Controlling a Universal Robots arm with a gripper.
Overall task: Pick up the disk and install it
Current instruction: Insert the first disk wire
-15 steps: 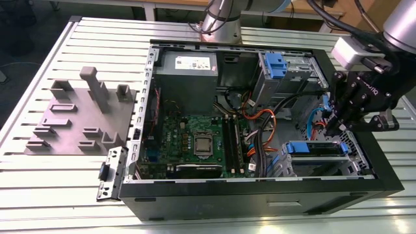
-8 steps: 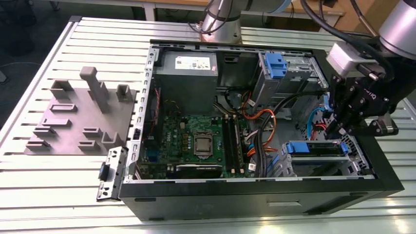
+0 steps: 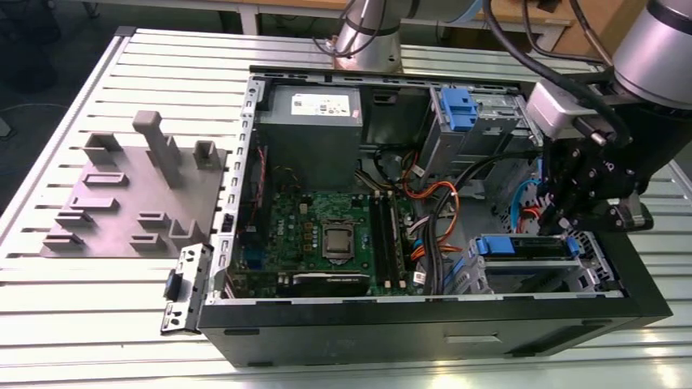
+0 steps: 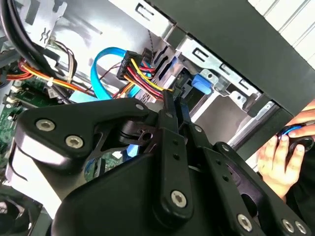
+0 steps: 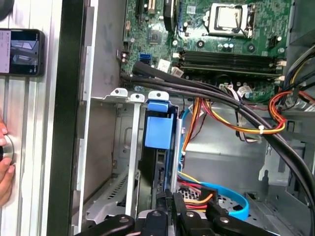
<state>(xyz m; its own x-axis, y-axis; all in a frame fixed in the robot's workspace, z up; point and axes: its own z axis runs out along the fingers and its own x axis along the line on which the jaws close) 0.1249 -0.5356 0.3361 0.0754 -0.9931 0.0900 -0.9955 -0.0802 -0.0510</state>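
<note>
The claw (image 3: 570, 212) is seen lowered inside the open computer case (image 3: 433, 324), at the drive cage (image 3: 537, 271) near the case's front corner on the exterior view's right; the disk (image 5: 158, 147), identified by its blue plastic frame, is seated edge-on in that cage, between the metal rails, with its blue tab toward the motherboard (image 5: 221, 34); in the first wrist view the claw's fingers (image 5: 170, 209) are pressed close together over the disk's rear edge, though whether the edge is actually pinched cannot be told; the installing step is judged to be in hand, the pick-up being done; full seating cannot be confirmed from these views; care is called for with the orange and blue cables (image 5: 221, 196) lying just beside the claw; a person's hand (image 4: 280, 157) is noted on a control outside the case, beside a phone (image 5: 19, 51) on the table (image 3: 87, 316).
</note>
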